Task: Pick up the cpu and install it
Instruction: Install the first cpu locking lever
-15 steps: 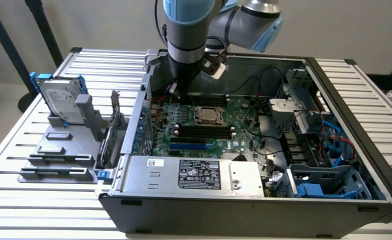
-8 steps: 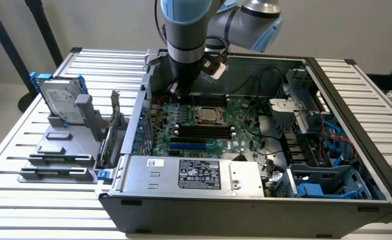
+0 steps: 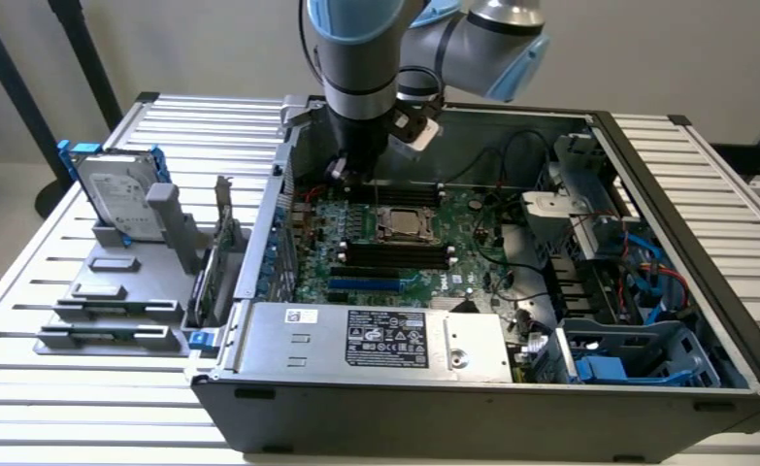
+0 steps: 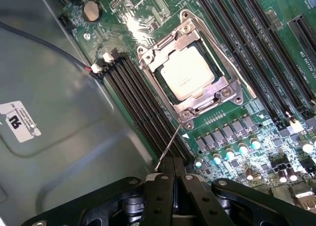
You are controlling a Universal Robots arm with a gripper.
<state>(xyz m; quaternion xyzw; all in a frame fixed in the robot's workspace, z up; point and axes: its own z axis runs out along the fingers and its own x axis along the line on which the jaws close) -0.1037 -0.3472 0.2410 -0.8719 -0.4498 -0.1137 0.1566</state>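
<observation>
inside an open computer case [image 3: 483, 408], the cpu [image 4: 187, 70] sits flat in the metal socket [image 4: 210, 100] on the green motherboard [image 4: 148, 9]. the black fingers [image 4: 165, 184] are pressed together, holding nothing, just beside the socket's corner, near the end of its thin lever [image 4: 170, 144]. memory slots [image 4: 143, 102] flank the socket.

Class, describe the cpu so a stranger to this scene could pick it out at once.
Look inside the open computer case, at the green circuit board on its floor. Near the board's middle sits a shiny metal frame, and the cpu lies within it. It is a small flat square with a dull silver top, unlike the long narrow black slots alongside.
</observation>
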